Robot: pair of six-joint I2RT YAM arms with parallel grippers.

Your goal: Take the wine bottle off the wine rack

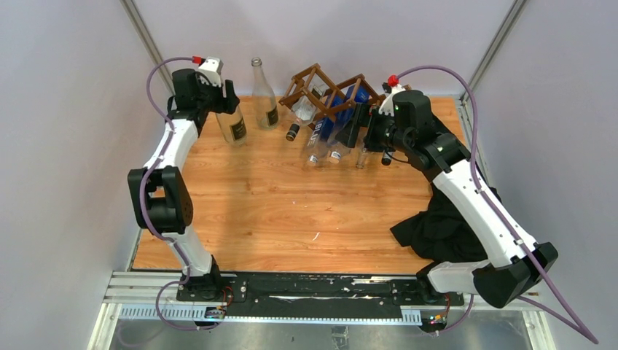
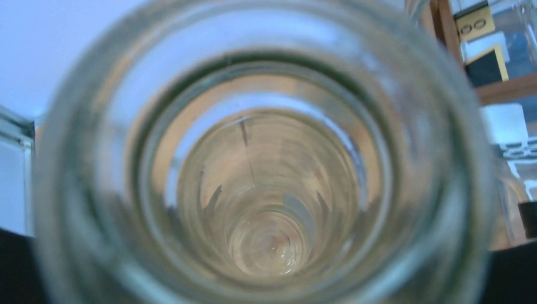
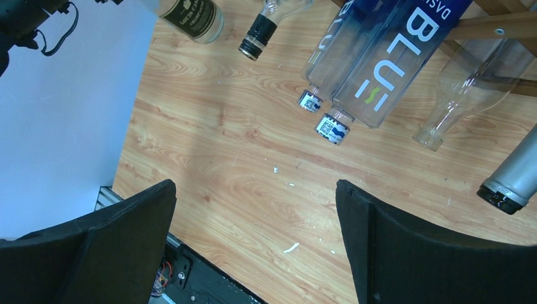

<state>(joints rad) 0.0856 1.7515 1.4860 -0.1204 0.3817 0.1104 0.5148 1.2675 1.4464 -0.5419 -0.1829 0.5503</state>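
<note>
The brown lattice wine rack [image 1: 323, 86] stands at the back of the table, and its bars also show in the right wrist view [image 3: 494, 28]. Several bottles lie in it with their necks pointing forward, among them two blue bottles [image 3: 380, 69] and a clear one [image 3: 468, 82]. My left gripper [image 1: 221, 102] sits over the neck of an upright clear bottle with a dark label [image 1: 233, 125]. The bottle's mouth [image 2: 266, 164] fills the left wrist view, and dark fingers [image 2: 16, 266] show only at the bottom corners, wide apart. My right gripper [image 3: 253, 190] is open and empty above the wood, in front of the rack's right end [image 1: 362, 135].
A second clear bottle [image 1: 264, 91] stands left of the rack. A black-capped neck [image 3: 259, 35] and a grey bottle end [image 3: 516, 171] reach out over the table. A black cloth [image 1: 437, 230] lies at the right under my right arm. Grey walls close in on both sides.
</note>
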